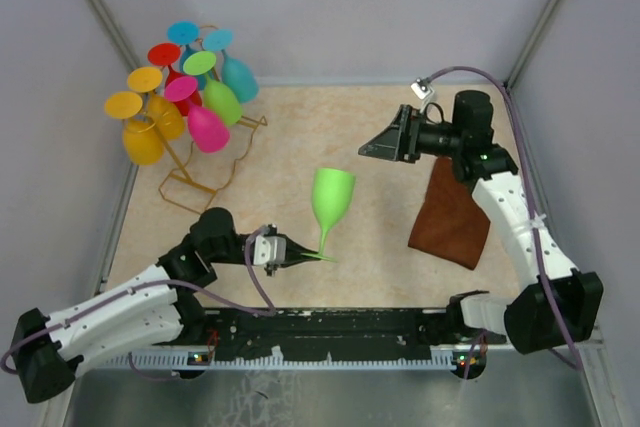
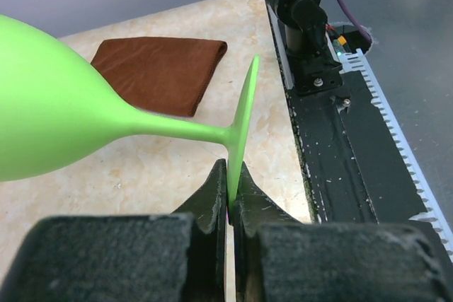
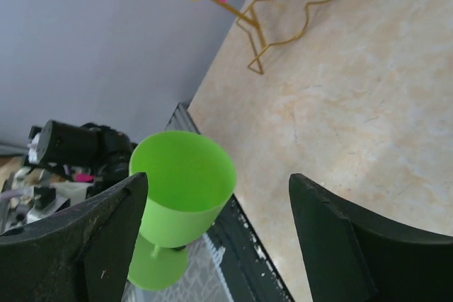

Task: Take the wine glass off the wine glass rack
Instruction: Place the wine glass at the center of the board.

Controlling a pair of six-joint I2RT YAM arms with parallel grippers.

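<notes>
One table (image 1: 380, 147) with a beige, stone-patterned top is recorded, enclosed by pale walls on three sides.

Two arms are mounted at its near edge. The left arm (image 1: 120, 312) is laid low along the front. The right arm (image 1: 515, 217) is raised over the far right of the surface.

The wine glass rack (image 1: 200, 175), of golden wire with a wavy base, is placed in the far left corner. Several coloured glasses (image 1: 185, 97) in yellow, red, pink, green and blue are carried on its arms, bowls hanging down.

A brown cloth (image 1: 450, 222) is laid flat on the right side, below the right arm's wrist.

The green wine glass (image 1: 332, 199) is found off the rack and well apart from it, near the front middle of the table. It is tilted, its open mouth turned toward the right wrist camera. Its foot is held clear of the table.

The left gripper (image 2: 231, 182) is clamped on the edge of the glass's foot, the thin disc being pinched between both fingers.

The right gripper (image 1: 382, 145) is held with jaws wide apart, nothing between them, pointed toward the glass.
</notes>
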